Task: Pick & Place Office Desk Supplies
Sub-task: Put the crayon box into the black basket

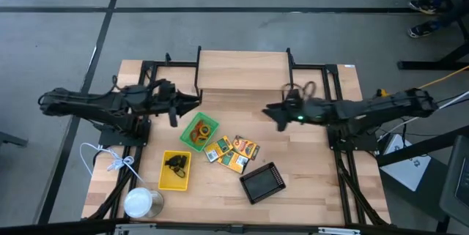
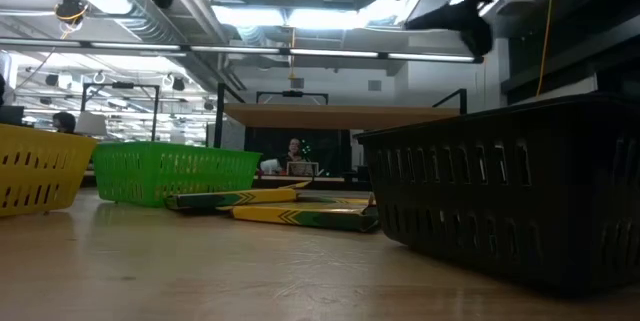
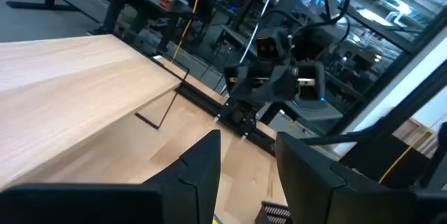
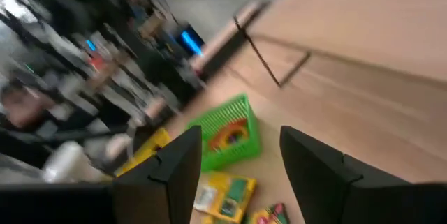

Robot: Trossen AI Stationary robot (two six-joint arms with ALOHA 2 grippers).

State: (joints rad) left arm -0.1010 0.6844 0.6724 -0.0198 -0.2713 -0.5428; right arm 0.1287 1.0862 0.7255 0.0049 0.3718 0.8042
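The green tray (image 1: 199, 132) sits mid-table with orange loops (image 1: 198, 135) inside. It also shows in the right wrist view, green tray (image 4: 227, 135). The yellow tray (image 1: 175, 170) holds black clips (image 1: 175, 164). Several printed boxes (image 1: 233, 152) lie flat between the trays. The black mesh tray (image 1: 263, 182) stands near the table's near edge. My left gripper (image 1: 174, 112) hovers open beyond the green tray's far left. My right gripper (image 1: 275, 114) hangs open above bare wood, right of the boxes. Both hold nothing.
A white round can (image 1: 143, 203) stands at the near left corner, with a white cord (image 1: 102, 159) looping at the left edge. A raised wooden shelf (image 1: 245, 70) on a black frame spans the far side. Bare wood lies between the grippers.
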